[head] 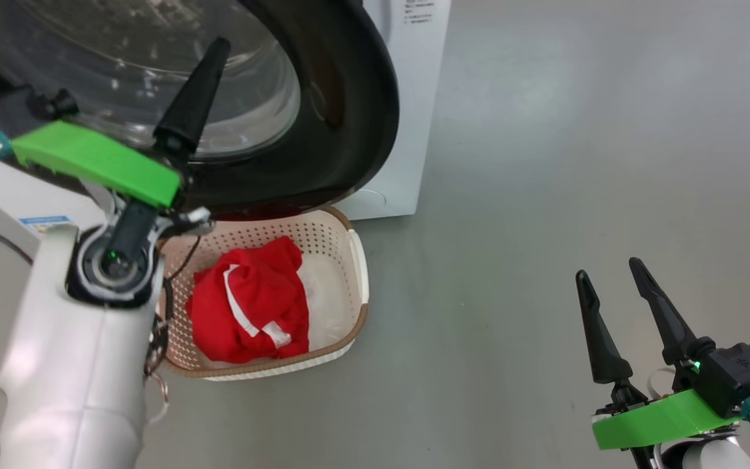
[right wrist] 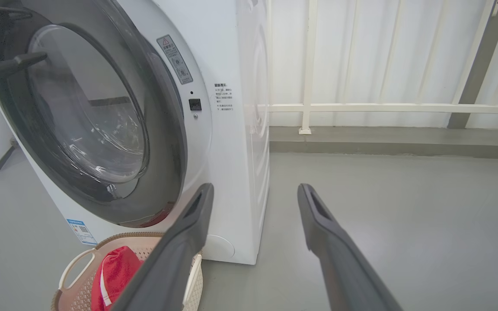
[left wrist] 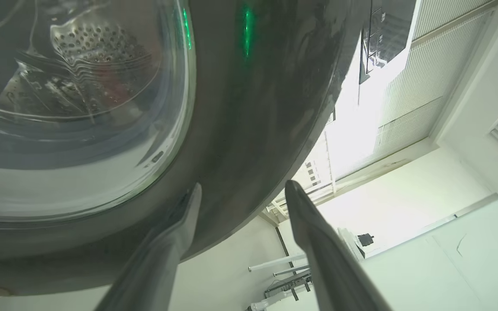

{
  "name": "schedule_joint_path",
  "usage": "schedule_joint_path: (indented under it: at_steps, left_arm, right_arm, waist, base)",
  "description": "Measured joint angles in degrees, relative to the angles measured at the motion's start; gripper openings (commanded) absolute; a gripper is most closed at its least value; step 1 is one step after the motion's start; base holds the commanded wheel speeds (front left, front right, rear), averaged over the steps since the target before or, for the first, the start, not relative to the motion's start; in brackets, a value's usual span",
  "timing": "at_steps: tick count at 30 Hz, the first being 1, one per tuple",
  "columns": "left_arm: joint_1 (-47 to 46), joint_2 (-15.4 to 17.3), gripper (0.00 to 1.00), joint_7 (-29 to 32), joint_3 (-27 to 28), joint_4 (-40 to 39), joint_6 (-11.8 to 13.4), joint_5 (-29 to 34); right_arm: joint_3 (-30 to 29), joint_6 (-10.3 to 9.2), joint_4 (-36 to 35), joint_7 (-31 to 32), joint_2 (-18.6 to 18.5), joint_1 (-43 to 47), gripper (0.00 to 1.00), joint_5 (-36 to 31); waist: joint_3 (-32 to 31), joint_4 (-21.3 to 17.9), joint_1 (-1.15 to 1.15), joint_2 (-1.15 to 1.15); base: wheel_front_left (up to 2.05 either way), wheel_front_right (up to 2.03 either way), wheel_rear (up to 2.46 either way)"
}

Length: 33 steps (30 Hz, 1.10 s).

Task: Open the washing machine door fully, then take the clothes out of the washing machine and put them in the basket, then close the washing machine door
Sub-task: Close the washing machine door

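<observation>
Left wrist view is showing us the left gripper [left wrist: 242, 190] with its two dark fingers spread apart and nothing between them. One of its fingers is lying right at the glossy black ring of the washing machine door [left wrist: 253, 108]; whether it is touching, we cannot tell. From the head, we are seeing that arm reaching across the door's clear glass bowl. The right gripper [head: 608, 268] is hovering well to the right of the door, its fingers likewise parted and empty. The door is standing open, away from the front of the white washing machine [right wrist: 231, 142]; it is not latched. Just below the door's lower edge, the basket [head: 357, 260] is standing on the grey floor [head: 512, 195], and the red clothes [head: 251, 306] are lying bunched inside it, white stripe trim showing. A small blue label [right wrist: 80, 229] is showing below the door, left of the basket.
</observation>
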Motion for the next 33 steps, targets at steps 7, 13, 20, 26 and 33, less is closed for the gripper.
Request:
schedule_joint_path:
  at_steps: [7, 13, 20, 26, 33]
  left_arm:
    - [8.24, 3.19, 1.00, -7.83, -2.92, -7.55, -0.45, 9.18]
    - [14.95, 4.52, 1.00, -15.52, -4.09, -12.67, -0.51, 15.91]
    - [21.49, 7.14, 1.00, -22.15, -5.54, -17.33, 0.75, 24.65]
    - [26.01, 9.10, 1.00, -25.96, -6.35, -20.63, 4.11, 32.78]
    - [32.37, 9.23, 1.00, -27.43, -6.53, -24.19, 7.88, 41.47]
  right_arm:
    - [-0.78, 0.00, 0.54, 0.00, 0.00, 0.01, 1.00, 0.00]
    - [-1.45, 0.00, 0.94, 0.00, -0.01, 0.20, 1.00, 0.00]
    - [-1.85, 0.00, 0.97, 0.00, -0.02, 0.71, 1.00, -0.01]
    - [-2.70, 0.00, 0.78, 0.00, 0.01, 2.40, 1.00, -0.20]
    - [-3.80, 0.00, 0.78, 0.00, 0.02, 2.71, 1.00, -1.27]
  waist:
    - [-2.16, 1.83, 0.00, 0.00]
    - [-4.44, 3.16, 0.00, 0.00]
    - [-6.88, 4.54, 0.00, 0.00]
    - [-8.41, 5.01, 0.00, 0.00]
    - [-10.20, 4.68, 0.00, 0.00]
  base:
    - [0.00, 0.00, 0.00]
    - [0.00, 0.00, 0.00]
    - [0.00, 0.00, 0.00]
    - [0.00, 0.00, 0.00]
    - [0.00, 0.00, 0.00]
